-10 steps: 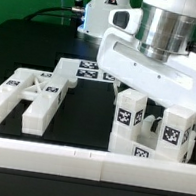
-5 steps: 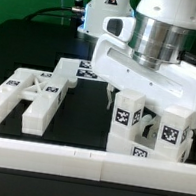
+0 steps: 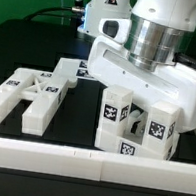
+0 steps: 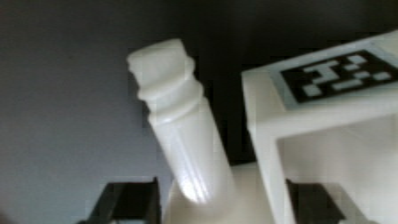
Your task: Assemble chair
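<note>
In the exterior view my gripper (image 3: pixel 136 103) reaches down into a cluster of chunky white chair pieces (image 3: pixel 132 129) with square tags, at the exterior view's right near the front rail. The wrist view shows a round white leg (image 4: pixel 183 130) with a grooved tip running out from between my dark fingers (image 4: pixel 128 202). A tagged white block (image 4: pixel 329 110) stands beside the leg. White plastic fills the whole gap between the jaws, so my gripper (image 4: pixel 222 203) is closing around the wider white piece that the leg stands on. The fingertips are hidden behind the blocks in the exterior view.
A ladder-like white chair piece (image 3: pixel 31 95) with small tags lies flat at the exterior view's left. The marker board (image 3: pixel 88 69) lies behind it. A white rail (image 3: pixel 77 164) runs along the front edge. The arm's base (image 3: pixel 104 6) stands at the back.
The jaws have gone from wide open to partly shut. The hand has come lower, and the tagged cluster has shifted toward the exterior view's left. The ladder-like piece has not moved.
</note>
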